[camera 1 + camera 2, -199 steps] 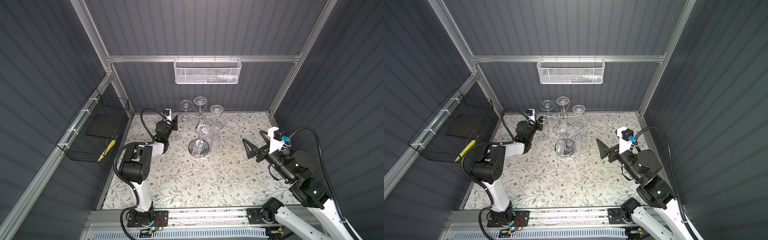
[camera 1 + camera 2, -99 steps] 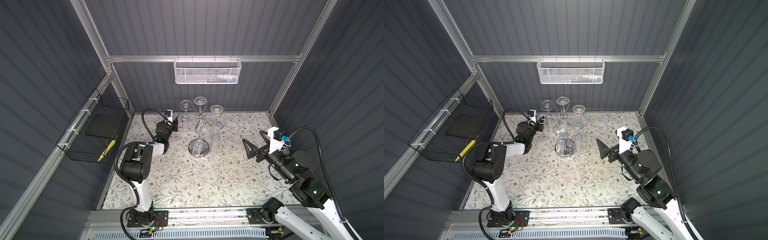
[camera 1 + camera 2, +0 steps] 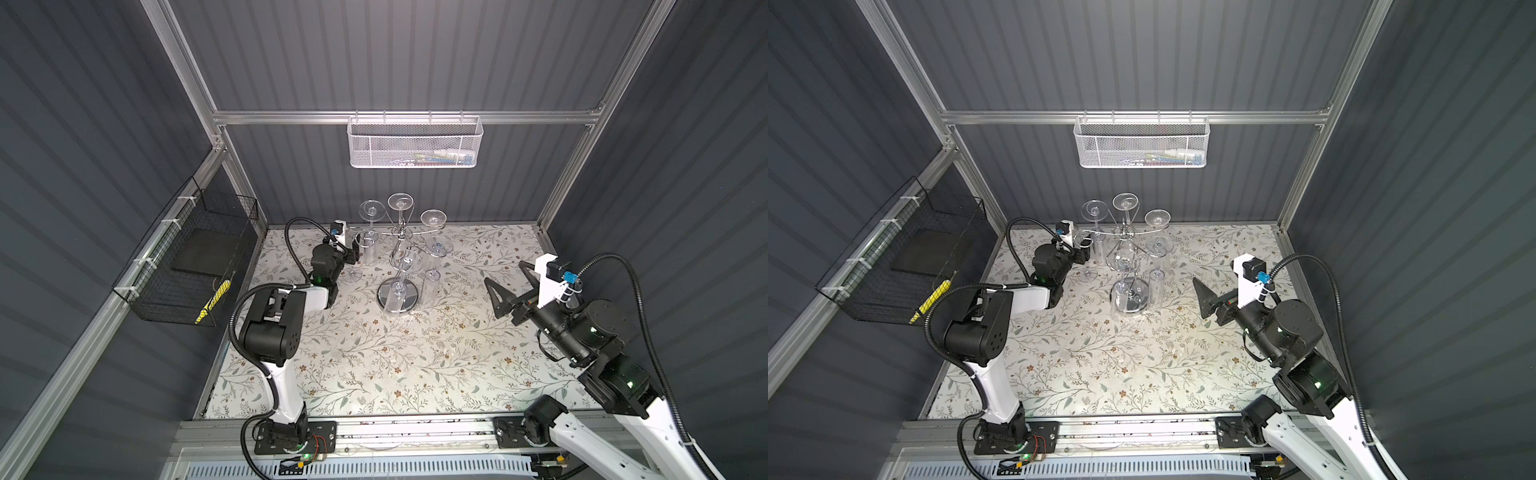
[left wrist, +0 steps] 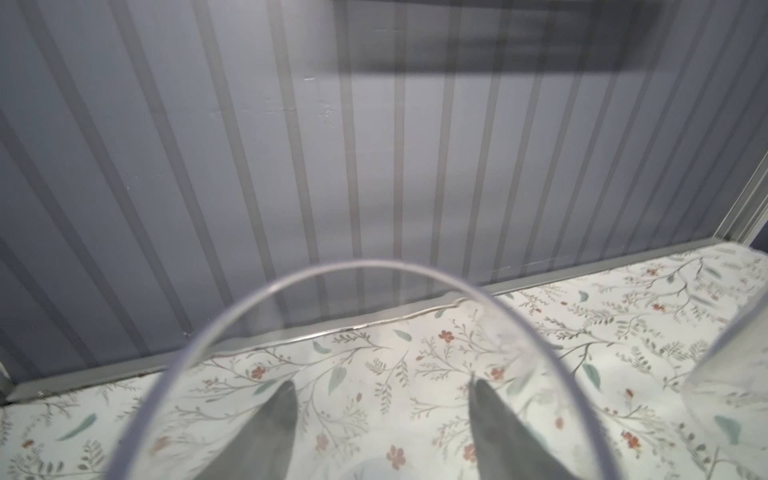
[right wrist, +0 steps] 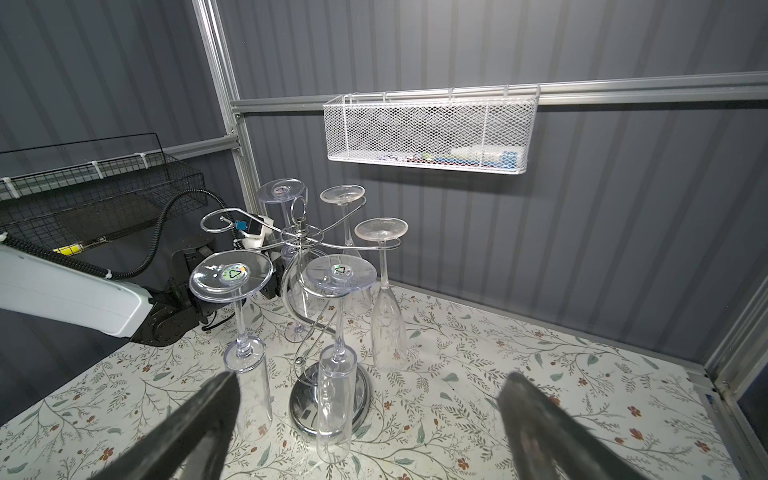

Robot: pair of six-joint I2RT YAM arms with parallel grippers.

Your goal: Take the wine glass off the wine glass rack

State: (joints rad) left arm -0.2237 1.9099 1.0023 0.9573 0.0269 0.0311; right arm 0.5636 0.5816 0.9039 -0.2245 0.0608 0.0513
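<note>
Left gripper (image 4: 381, 380) straddling upright wine glass (image 4: 374, 264) near table (image 3: 415, 365) far-left corner, fingers (image 4: 266, 432) apart, contact unclear; right gripper (image 5: 371, 380) hovering spread, empty.

No words or numbers can be read. Small triangle marks (image 5: 234, 273) sit on upturned glass feet (image 5: 340, 283) hanging on the wine glass rack (image 5: 362, 397).

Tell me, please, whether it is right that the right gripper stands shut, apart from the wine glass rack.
Not quite: the right gripper stands open, its fingers spread wide in the right wrist view. It is indeed apart from the wine glass rack.
</note>
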